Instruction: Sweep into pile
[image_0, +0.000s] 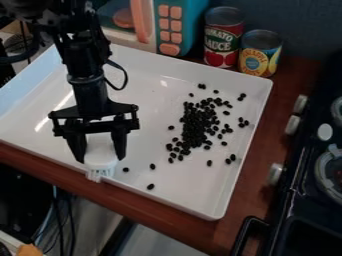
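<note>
Black beans (197, 122): one loose pile plus scattered strays, all in one white tray (170, 199), pile in the half nearer the stove. Pile count can't be given, beans overlap. Three strays lie well apart from the pile, toward the tray's near rim; others ring the pile, a few close to the side rim by the stove.

Gripper (97, 152): one, over the tray's near side, pointing down, two fingers closed in on one white brush (100, 156), one finger each side. Bristles down, at the near rim; can't tell if they touch it. Upper part of brush partly hidden behind gripper.

Cans: two, upright, just beside each other behind the tray, one tomato sauce can (223, 37), one pineapple can (260, 54). Toy microwave (148, 30): one, cut off at top edge. Stove (294, 200): one, cut off at right, four silver knobs visible, two burners partly out of frame. Dark cables (61, 215) lower left, count unclear.
</note>
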